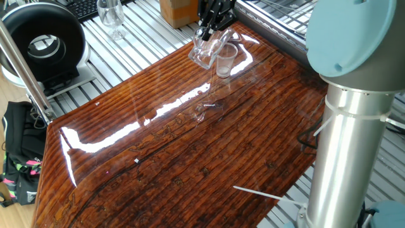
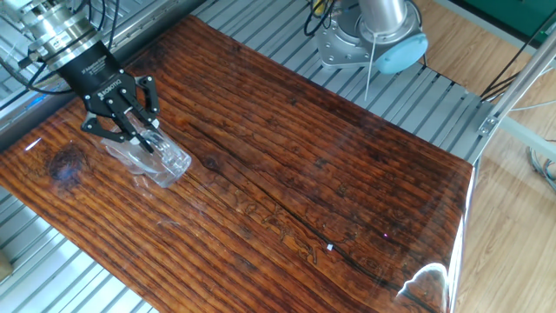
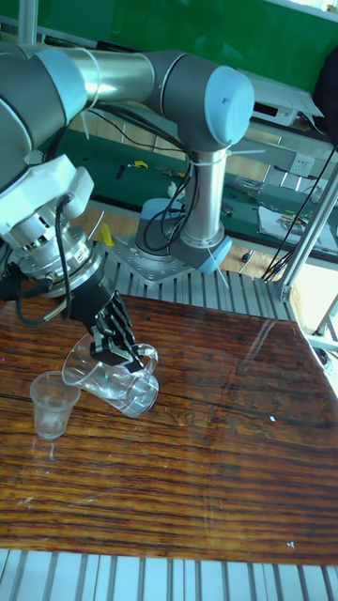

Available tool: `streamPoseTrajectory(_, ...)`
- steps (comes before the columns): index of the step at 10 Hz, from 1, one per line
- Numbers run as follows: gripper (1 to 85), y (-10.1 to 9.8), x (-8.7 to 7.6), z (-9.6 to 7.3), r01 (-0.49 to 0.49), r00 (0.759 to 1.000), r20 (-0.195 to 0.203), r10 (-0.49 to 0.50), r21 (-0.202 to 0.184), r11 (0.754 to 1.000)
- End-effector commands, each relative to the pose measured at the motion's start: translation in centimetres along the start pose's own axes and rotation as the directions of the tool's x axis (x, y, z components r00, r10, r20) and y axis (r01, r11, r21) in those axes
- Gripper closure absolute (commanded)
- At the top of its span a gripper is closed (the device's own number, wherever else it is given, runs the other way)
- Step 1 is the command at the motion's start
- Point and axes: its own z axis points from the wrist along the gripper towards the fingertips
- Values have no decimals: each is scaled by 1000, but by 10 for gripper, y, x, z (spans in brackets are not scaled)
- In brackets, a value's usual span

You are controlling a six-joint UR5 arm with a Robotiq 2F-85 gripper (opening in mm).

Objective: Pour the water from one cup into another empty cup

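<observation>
My gripper is shut on the clear tumbler, which is lifted and tipped over. Its mouth leans towards the smaller cloudy cup, and its thick base is the lower end. The small cup stands upright on the wooden table, just under and beside the tumbler's rim. In one fixed view the gripper holds the tilted tumbler right next to the cup. From the other side, the gripper and tumbler cover the cup. I cannot make out the water.
A stemmed glass stands off the table at the back, near a black round device and a cardboard box. The arm's grey column rises at the table's right edge. Metal slats surround the tabletop.
</observation>
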Motion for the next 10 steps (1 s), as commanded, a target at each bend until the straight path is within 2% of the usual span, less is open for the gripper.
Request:
streamPoseTrajectory(1,840,-8,-1,1,21,999,38,-22,11,1000)
streamPoseTrajectory(2,840,-10,-3,3,26,997,66,-26,8,1000)
streamPoseTrajectory(8,840,-5,8,-4,23,998,62,-23,-2,1000)
streamPoseTrajectory(10,840,-4,9,-4,24,997,79,-24,-3,1000)
